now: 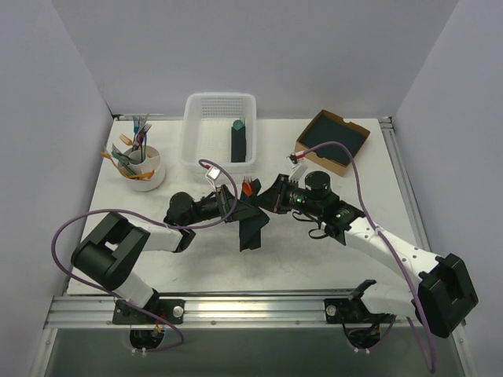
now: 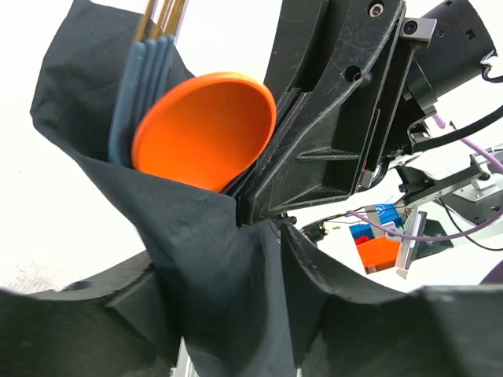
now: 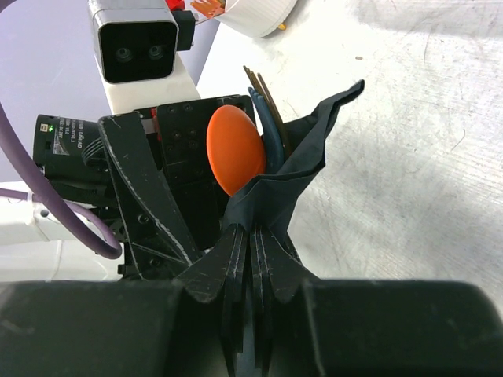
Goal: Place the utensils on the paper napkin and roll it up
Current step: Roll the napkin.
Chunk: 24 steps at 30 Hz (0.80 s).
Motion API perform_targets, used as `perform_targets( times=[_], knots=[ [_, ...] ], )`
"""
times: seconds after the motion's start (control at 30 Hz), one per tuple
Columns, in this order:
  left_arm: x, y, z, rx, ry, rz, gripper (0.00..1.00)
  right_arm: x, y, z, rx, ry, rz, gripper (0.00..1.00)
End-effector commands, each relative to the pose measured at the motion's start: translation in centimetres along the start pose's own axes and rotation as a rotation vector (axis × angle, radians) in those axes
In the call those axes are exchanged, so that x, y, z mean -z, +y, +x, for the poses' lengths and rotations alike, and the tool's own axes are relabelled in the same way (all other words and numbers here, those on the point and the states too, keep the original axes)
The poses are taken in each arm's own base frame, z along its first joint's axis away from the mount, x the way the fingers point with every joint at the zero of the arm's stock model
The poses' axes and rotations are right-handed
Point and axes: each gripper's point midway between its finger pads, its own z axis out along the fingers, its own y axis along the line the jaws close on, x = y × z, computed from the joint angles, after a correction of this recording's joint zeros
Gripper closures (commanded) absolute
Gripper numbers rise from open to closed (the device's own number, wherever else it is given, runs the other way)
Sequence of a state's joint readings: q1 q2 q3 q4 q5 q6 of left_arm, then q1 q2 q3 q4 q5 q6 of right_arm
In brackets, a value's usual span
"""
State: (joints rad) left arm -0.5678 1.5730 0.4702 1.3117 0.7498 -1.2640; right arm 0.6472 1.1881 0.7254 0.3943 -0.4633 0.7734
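- white flat tabletop [image 1: 314, 263], matte, w/ faint scuffs
- plain pale lilac-grey back wall [image 1: 259, 47], no windows
- same-colour left wall [image 1: 39, 118] & right wall [image 1: 464, 118], hemming table in
- silver aluminium rail [image 1: 251, 305] along near edge
- dull grey-green floor strip [image 1: 259, 353] below rail
- light even, shadows soft

One paper napkin [image 1: 251, 224] is counted, and three utensils show inside it: one orange spoon [image 2: 203, 129], one blue-grey piece [image 2: 141, 86] and one set of brassy tines [image 1: 247, 187]. The desk [image 1: 314, 259] carries one white basket [image 1: 187, 129] with one dark roll [image 1: 238, 143] in it. It also carries one cardboard box [image 1: 310, 133] holding one stack of dark sheets [image 1: 336, 143], their number not tellable. One white cup [image 1: 149, 182] holds mixed cutlery, too crowded to count. Two arms stand at the near edge: one left arm [image 1: 118, 251] and one right arm [image 1: 393, 250].
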Motion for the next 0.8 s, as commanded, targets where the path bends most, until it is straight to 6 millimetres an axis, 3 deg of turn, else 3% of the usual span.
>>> perform_targets(
  times=[0.0,0.5,0.77],
  knots=[
    [0.3,-5.5,-0.9,-0.233,-0.038,0.217,0.47,-0.1,2.4,-2.6,0.026,-0.06,-0.074,1.0],
    [-0.2,-4.3,-1.4,-0.207,-0.049,0.193,0.76,0.3,2.5,-2.4,0.032,-0.064,-0.075,0.98],
    [0.0,-4.1,-1.3,-0.207,-0.052,0.185,0.86,1.5,1.9,-3.1,0.053,-0.109,-0.019,0.61]
  ],
)
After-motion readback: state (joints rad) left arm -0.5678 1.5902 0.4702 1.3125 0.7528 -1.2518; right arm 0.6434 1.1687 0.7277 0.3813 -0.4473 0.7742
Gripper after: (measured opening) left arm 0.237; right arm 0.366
